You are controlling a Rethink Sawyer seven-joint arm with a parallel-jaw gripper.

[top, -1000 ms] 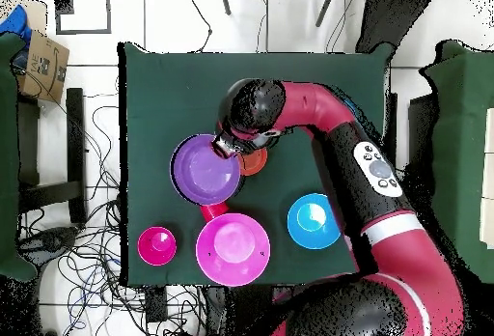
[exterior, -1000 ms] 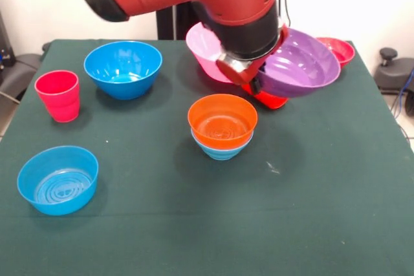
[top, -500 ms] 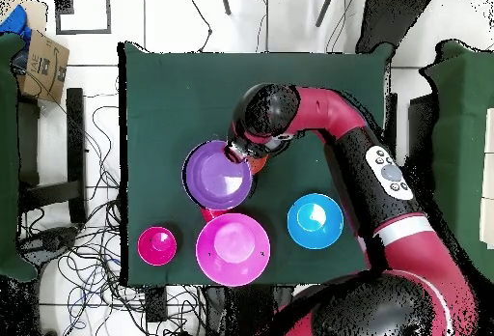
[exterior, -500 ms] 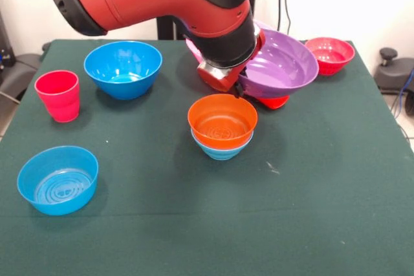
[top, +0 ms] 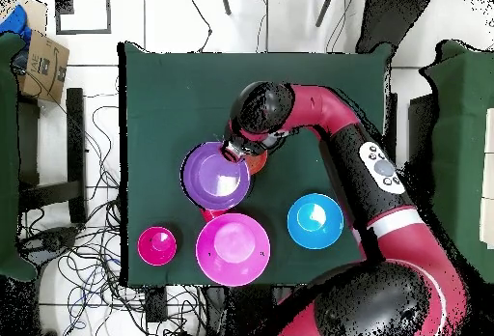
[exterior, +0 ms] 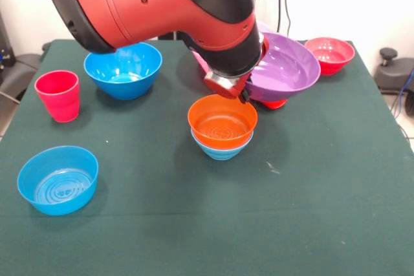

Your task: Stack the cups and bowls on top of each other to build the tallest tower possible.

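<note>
Pincer (exterior: 242, 95), mostly hidden by the arm, apparently grips the purple bowl's (exterior: 284, 66) rim.

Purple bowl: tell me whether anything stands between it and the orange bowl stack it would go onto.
Nothing visible stands in the way. The hand holds the purple bowl by its rim, lifted above an orange-red cup. The orange bowl, nested in the light-blue bowl, sits just in front with bare table around it.
</note>
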